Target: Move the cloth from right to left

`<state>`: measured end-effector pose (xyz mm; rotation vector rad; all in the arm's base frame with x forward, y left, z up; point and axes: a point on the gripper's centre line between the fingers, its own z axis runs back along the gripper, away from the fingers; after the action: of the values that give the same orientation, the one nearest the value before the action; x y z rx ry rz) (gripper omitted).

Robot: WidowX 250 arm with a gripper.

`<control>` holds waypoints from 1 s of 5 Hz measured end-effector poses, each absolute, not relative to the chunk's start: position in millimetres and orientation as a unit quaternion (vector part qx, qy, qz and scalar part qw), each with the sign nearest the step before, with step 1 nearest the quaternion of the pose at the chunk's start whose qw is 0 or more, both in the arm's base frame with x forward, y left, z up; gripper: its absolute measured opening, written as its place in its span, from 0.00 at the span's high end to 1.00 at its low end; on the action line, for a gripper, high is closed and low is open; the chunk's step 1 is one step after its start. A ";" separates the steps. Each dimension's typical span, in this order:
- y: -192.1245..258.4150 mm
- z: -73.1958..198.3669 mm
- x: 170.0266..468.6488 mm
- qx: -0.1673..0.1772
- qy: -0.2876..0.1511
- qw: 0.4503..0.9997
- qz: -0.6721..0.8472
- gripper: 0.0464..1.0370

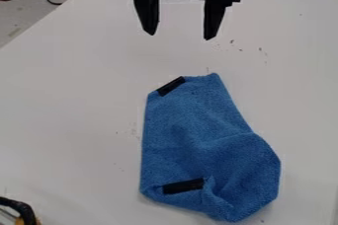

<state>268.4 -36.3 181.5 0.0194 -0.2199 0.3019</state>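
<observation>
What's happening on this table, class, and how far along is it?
A robot arm's gripper hangs over the far part of the white table, its fingers apart with nothing between them. Nearer the camera lies a blue cloth, unevenly spread and partly folded, with a black strip near its far edge and another near its close end. Nothing is handling the cloth at this moment. The job is to move it from right to left, and it lies right of the picture's middle.
</observation>
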 end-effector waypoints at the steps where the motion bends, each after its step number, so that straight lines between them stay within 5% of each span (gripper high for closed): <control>1: -36.0 172.5 267.5 0.016 -0.097 0.983 0.155 0.04; 5: -35.0 88.1 294.4 0.042 -0.116 0.971 0.205 0.04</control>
<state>294.4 -35.0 88.1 0.0843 -0.2339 0.4137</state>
